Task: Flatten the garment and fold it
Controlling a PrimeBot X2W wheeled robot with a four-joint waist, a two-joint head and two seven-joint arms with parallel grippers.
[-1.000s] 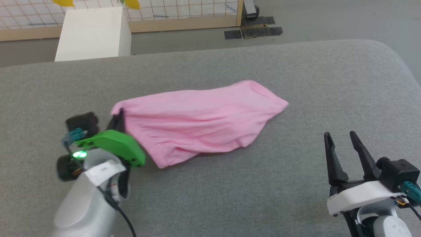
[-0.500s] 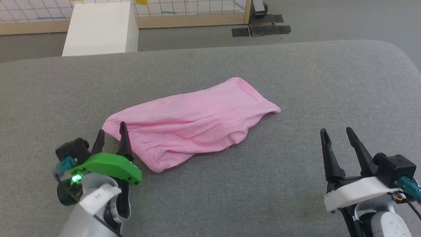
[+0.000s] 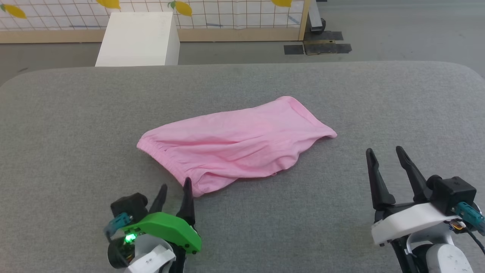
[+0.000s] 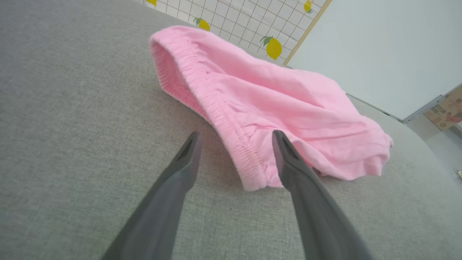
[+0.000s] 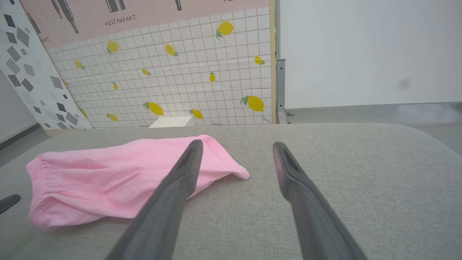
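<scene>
Both the left gripper (image 3: pixel 175 182) and the right gripper (image 3: pixel 383 149) have their fingers spread wide and hold nothing. The pink garment (image 3: pixel 235 146) lies rumpled in the middle of the gray pad (image 3: pixel 75 113). The left gripper is right by the near end of its waistband (image 4: pixel 231 144), maybe touching it. The right gripper is well apart from it.

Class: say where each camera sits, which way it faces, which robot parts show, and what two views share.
Head view: on the head, facing forward and down at light pink soft fabric shorts on a grey padded surface; left pincer, right pincer show.
Left wrist view: on that wrist, facing the shorts' gathered waistband; its fingers show.
Right wrist view: on that wrist, facing a lemon-printed tiled wall; its fingers show.
Shared: the shorts.
</scene>
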